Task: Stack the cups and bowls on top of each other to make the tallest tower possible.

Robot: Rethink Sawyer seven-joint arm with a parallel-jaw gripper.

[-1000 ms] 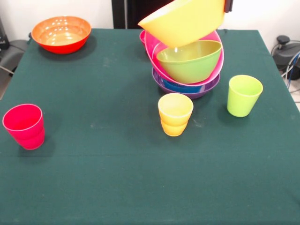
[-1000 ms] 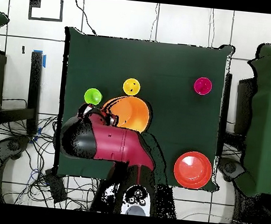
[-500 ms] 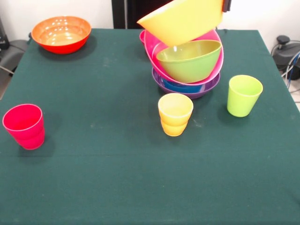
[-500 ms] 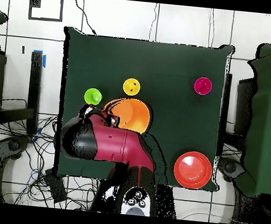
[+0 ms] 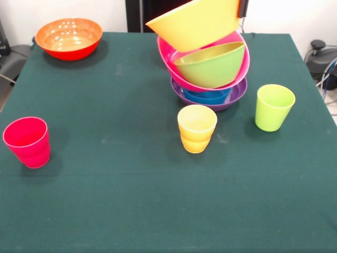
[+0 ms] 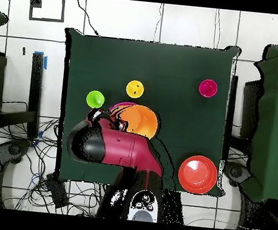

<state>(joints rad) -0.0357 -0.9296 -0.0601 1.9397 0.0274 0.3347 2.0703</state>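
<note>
Tower [image 5: 210, 79] sits toward twelve o'clock on the worktop [image 5: 131, 200]: purple bowl [image 5: 229, 98] lowest, blue, pink and lime bowls nested above. Light orange bowl [image 5: 197, 22] hangs tilted over it, carried at its rim, likely for seating on top. The jaws are closed on the rim.

Light orange bowl [image 5: 197, 23] sits further left than before, still tilted above tower [image 5: 210, 74]. Pink bowl [image 5: 181, 66] and lime green bowl [image 5: 210, 66] now less tilted.
</note>
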